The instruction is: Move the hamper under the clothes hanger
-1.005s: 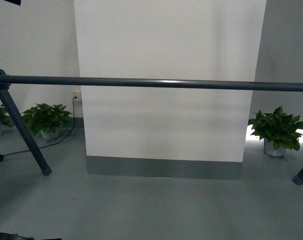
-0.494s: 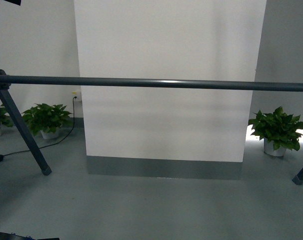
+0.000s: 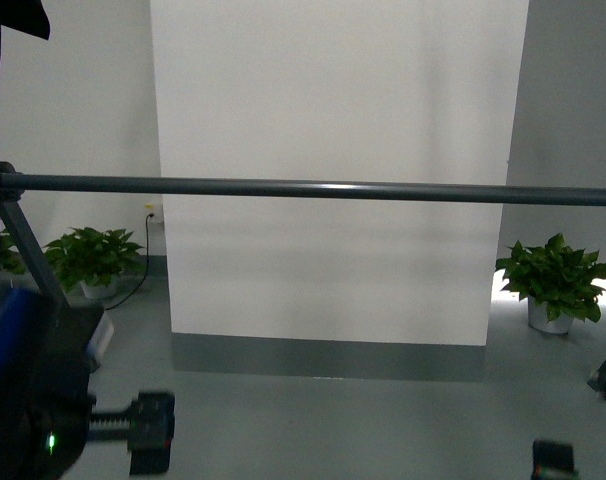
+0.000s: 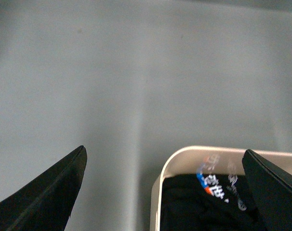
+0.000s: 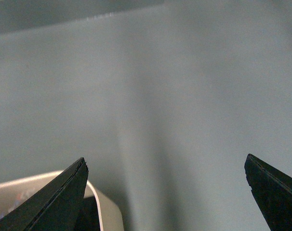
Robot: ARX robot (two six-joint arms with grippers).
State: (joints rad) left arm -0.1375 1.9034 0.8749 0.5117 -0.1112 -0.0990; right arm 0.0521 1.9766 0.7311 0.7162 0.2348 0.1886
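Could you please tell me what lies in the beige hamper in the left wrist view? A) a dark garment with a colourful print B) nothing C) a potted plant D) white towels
A: inside the hamper lies a dark garment with a white, blue and orange print.

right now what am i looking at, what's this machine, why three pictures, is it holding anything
It is a robot with two arms, each ending in a two-fingered gripper. The front view looks out from its body: the grey pole of the clothes hanger crosses before a white wall, potted plants on the floor. The other two pictures come from cameras on the wrists, looking past the black fingers. The left gripper is open; a corner of the beige hamper, with dark clothes inside, shows between its fingers. The right gripper is open, over grey floor, with another hamper corner at one finger. Nothing is held.
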